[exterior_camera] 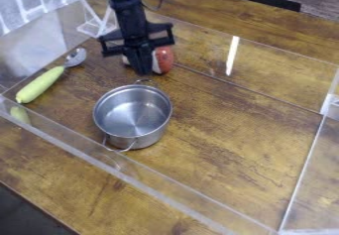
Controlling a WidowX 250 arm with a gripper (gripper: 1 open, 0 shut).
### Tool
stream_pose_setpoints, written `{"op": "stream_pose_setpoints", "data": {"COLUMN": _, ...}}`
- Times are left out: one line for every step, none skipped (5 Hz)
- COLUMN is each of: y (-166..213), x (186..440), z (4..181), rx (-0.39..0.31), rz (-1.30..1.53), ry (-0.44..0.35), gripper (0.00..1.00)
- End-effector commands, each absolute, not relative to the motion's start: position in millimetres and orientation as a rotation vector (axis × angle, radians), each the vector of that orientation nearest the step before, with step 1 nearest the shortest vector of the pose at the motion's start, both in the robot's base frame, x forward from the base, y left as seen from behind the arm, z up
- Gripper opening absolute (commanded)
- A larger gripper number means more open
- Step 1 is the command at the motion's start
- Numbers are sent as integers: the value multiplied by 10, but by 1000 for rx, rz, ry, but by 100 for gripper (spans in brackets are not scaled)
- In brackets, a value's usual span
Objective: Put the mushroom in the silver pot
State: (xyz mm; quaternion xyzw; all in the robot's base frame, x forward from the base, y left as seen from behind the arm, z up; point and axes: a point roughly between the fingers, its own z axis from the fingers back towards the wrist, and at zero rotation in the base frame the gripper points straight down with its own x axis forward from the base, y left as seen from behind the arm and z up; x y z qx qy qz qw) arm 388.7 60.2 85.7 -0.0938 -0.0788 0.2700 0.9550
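gripper (141, 58): black, pointing down at the far side of the surface (225, 130), jaws clenched; whether they pinch anything cannot be told
mushroom (165, 58): red cap, just beside the gripper on its right
silver pot (133, 117): upright, hollow showing, nearer the camera than the gripper, apart from the mushroom
green-handled spoon (40, 82): far left
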Motion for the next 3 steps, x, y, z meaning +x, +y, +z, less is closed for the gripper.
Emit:
{"op": "stream_pose_setpoints", "data": {"y": 638, "x": 3688, "z": 1225, "rx": -200, "rz": 526, "ry": -243, "gripper": 0}}
{"op": "stream_pose_setpoints", "data": {"y": 601, "x": 3485, "z": 1222, "rx": -199, "rz": 506, "ry": -242, "gripper": 0}}
{"op": "stream_pose_setpoints", "data": {"y": 539, "x": 3324, "z": 1172, "rx": -182, "rz": 511, "ry": -241, "gripper": 0}}
